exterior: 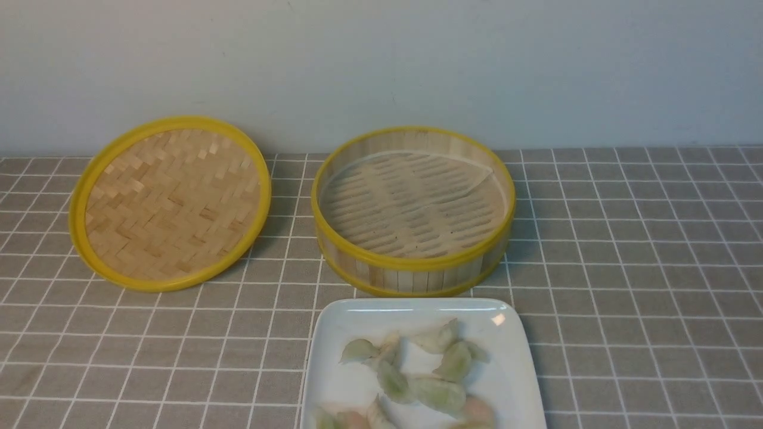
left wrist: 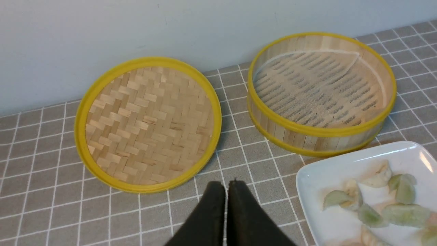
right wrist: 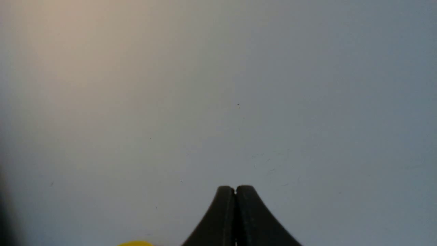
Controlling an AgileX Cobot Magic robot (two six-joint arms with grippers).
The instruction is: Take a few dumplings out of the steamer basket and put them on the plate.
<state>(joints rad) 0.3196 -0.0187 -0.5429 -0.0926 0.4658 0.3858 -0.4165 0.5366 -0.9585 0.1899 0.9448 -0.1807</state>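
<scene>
The steamer basket (exterior: pixel 412 262) stands at the middle back of the table with only its liner sheet inside; it also shows in the left wrist view (left wrist: pixel 321 131). The white plate (exterior: pixel 334 357) sits just in front of it and holds several pale green dumplings (exterior: pixel 453 361), some tinged pink. In the left wrist view the plate (left wrist: pixel 314 177) and dumplings (left wrist: pixel 404 214) show too. My left gripper (left wrist: pixel 227 183) is shut and empty, above the cloth between the lid and the plate. My right gripper (right wrist: pixel 235 188) is shut and empty, facing the bare wall. Neither gripper shows in the front view.
The flat woven lid (exterior: pixel 170 202) leans against the wall left of the basket; it also shows in the left wrist view (left wrist: pixel 146 124). A grey checked cloth (exterior: pixel 644 268) covers the table. A pale wall (exterior: pixel 381 59) stands right behind.
</scene>
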